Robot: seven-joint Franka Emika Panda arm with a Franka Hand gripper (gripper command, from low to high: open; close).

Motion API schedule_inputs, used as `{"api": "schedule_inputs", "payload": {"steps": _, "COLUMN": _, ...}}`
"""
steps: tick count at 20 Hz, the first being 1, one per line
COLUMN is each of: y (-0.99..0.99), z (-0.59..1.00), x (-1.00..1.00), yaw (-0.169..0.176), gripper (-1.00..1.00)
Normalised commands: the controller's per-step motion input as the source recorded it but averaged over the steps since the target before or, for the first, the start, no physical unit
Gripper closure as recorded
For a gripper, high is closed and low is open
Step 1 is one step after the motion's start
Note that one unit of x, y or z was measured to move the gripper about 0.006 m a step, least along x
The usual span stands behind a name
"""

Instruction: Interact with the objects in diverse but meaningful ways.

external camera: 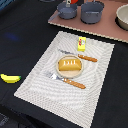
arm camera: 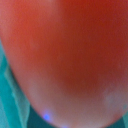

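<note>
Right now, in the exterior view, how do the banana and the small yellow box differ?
The banana lies off the placemat on the dark table, at the exterior view's left; the small yellow box sits on the placemat's far edge. The banana is long and curved; the box is short and blocky. The box carries a coloured label; the banana looks plain. Both are yellow.

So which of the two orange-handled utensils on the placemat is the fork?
The fork is the one on the near side of the bread-like block, its tines pointing toward the exterior view's left. The knife lies on the far side, beside the small yellow box.
</note>
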Motion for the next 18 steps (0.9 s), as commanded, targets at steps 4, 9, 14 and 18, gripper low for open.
{"api": "schedule_inputs", "payload": {"steps": 4, "y": 0.49, "z": -0.18, "x": -0.50, "yaw": 0.047, "gripper": 1.00}}
{"api": "schedule_inputs", "payload": {"steps": 9, "y": 0.29, "z": -0.26, "x": -0.14, "yaw": 0.020, "gripper": 1.00}}
{"api": "schedule_inputs", "payload": {"steps": 14, "y": 0.12, "z": -0.25, "x": 0.05, "yaw": 0.000, "gripper": 1.00}}
{"api": "schedule_inputs", "payload": {"steps": 18, "y": 0.18, "z": -0.30, "x": 0.01, "yaw": 0.000, "gripper": 1.00}}
